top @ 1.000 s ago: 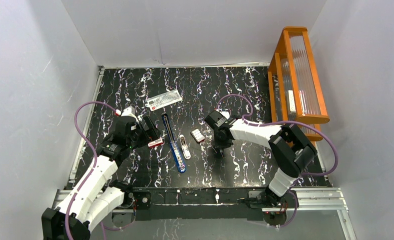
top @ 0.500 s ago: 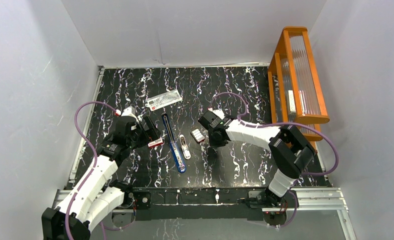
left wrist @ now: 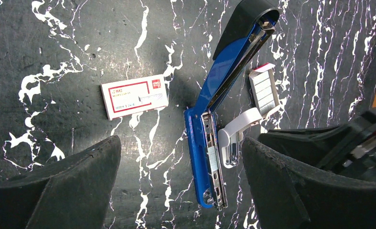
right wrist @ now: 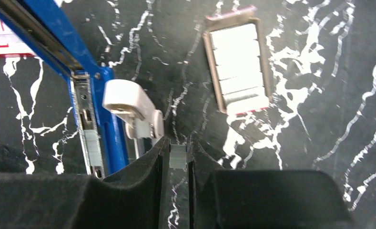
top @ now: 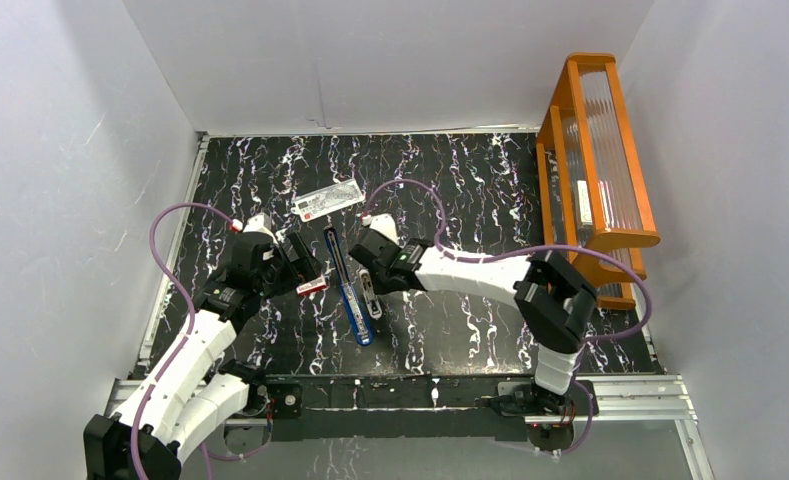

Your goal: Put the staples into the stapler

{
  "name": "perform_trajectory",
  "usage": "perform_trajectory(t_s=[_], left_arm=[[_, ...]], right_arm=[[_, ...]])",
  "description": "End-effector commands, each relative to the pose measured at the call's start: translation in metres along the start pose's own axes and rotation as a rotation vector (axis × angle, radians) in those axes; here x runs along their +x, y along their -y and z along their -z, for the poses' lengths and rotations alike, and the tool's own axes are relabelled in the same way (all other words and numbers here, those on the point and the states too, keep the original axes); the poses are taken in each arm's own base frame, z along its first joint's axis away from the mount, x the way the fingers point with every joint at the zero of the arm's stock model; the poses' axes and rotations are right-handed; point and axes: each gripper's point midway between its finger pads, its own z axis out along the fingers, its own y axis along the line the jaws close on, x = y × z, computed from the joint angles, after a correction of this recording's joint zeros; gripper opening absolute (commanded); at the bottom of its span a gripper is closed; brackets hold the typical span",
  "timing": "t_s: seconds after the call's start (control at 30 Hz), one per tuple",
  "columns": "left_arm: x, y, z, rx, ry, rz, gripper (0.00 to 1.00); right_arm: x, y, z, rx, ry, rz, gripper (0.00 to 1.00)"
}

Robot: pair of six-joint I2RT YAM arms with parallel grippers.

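Just beside stapler (right wrist: 113, 138), clamped staples (right wrist: 178, 156)

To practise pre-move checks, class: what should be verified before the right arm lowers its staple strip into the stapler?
1. Staple strip clamped in right gripper: ok.
2. Stapler hinged open, rail exposed: ok.
3. Strip lined up over the rail: not ok, off to one side.
4. Left gripper open, not touching stapler: ok.
5. White piece beside the rail out of the way: cannot tell.
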Motion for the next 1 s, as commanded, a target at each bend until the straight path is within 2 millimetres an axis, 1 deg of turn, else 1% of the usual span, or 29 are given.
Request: perform_trajectory(t_s=[0.0, 0.07, 0.23, 0.47, 0.67, 0.97], left_arm=[[0.0, -0.004, 0.002, -0.02, 0.002, 0.0, 0.94], [0.0, -0.005, 0.002, -0.024, 0.002, -0.002, 0.94], [0.0, -0.005, 0.002, -0.024, 0.004, -0.001, 0.94], [0.001, -0.005, 0.001, -0.028, -0.001, 0.002, 0.94], [0.001, -0.005, 0.001, -0.027, -0.001, 0.002, 0.94], [0.001, -0.005, 0.001, -0.027, -0.002, 0.001, 0.94]], right_arm=[[-0.021, -0.027, -0.007, -0.014, 0.09, 0.064, 0.26], [-0.021, -0.032, -0.01, -0.022, 0.09, 0.072, 0.26], [-0.019, -0.042, -0.011, -0.045, 0.095, 0.085, 0.26], [-0.012, -0.044, -0.008, -0.034, 0.092, 0.1, 0.26], [-0.011, -0.051, -0.004, -0.051, 0.094, 0.103, 0.26], [-0.006, -0.051, -0.008, -0.048, 0.084, 0.104, 0.26]])
